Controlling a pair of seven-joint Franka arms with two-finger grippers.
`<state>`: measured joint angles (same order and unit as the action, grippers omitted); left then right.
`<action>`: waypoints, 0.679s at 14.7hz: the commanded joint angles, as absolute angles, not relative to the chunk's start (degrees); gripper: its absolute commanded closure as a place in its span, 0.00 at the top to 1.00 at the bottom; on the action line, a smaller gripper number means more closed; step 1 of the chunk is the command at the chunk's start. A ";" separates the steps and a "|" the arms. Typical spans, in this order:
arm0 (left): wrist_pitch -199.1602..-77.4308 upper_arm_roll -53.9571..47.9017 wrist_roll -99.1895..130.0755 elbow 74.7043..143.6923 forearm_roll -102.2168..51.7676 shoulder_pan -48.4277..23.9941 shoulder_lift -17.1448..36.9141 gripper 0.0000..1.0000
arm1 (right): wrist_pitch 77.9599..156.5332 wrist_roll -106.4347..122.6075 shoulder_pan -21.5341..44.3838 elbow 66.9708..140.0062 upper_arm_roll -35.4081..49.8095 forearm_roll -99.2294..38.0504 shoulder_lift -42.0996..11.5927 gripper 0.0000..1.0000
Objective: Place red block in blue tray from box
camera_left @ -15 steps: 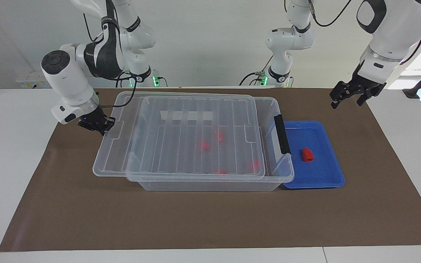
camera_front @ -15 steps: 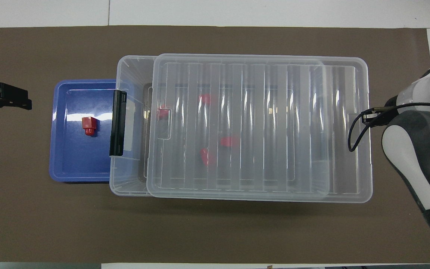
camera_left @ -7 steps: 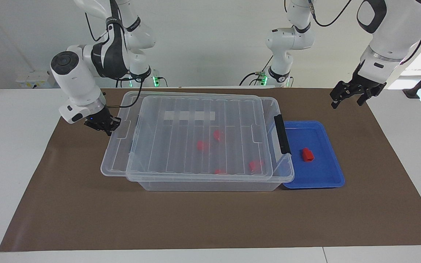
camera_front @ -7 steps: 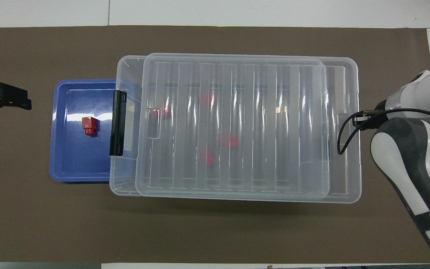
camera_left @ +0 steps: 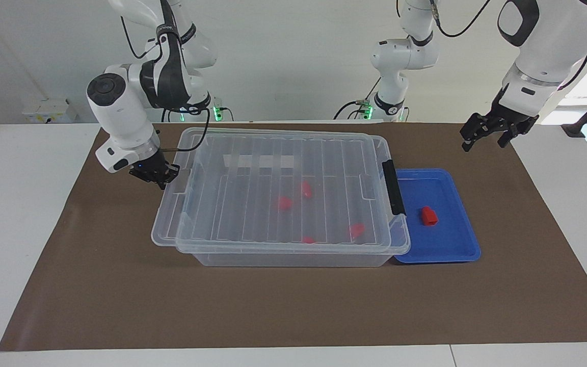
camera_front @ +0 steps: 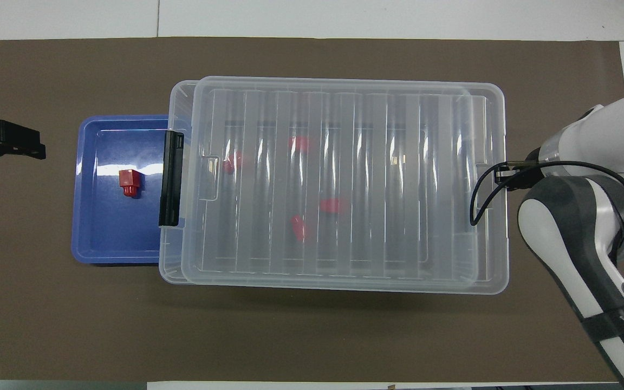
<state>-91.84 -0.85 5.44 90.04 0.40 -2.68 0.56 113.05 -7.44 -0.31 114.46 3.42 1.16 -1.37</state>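
The red block lies in the blue tray, near the tray's middle, apart from its rim and touched by nothing. It looks like a small hard plastic piece: light, stiff, probably a little slick. If it had to be taken up again, the boxy body offers two flat parallel faces for the fingers; the narrower stub would be a poorer hold and could let it twist.

The box stands just beside the tray, touching or nearly touching it, toward the right arm's end of the surface. Its lid sits on top, offset toward the right arm, and several rounder red pieces show through the clear plastic.

The right end effector is clenched at the lid's edge; it seems to be gripping the rim there, though the contact itself is hard to make out. The lid is thin and flexible, so it would bow if held by one edge.

The left end effector waits released over the brown mat, off the tray's corner.
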 commanded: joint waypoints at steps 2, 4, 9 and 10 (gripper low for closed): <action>-91.05 -1.14 4.83 90.62 0.53 -2.11 -0.53 1.00 | 114.52 -9.58 -0.53 115.58 4.48 0.26 -0.79 0.00; -91.05 -1.14 4.83 90.62 0.53 -2.11 -0.53 1.00 | 114.52 -10.10 -0.53 115.58 5.27 0.26 -0.79 0.00; -91.05 -1.14 4.83 90.62 0.53 -2.11 -0.53 1.00 | 114.52 -10.55 -0.53 115.58 5.27 0.26 -0.79 0.00; -91.05 -1.14 4.83 90.62 0.53 -2.11 -0.53 1.00 | 114.52 -10.55 -0.53 115.58 5.27 0.26 -0.70 0.00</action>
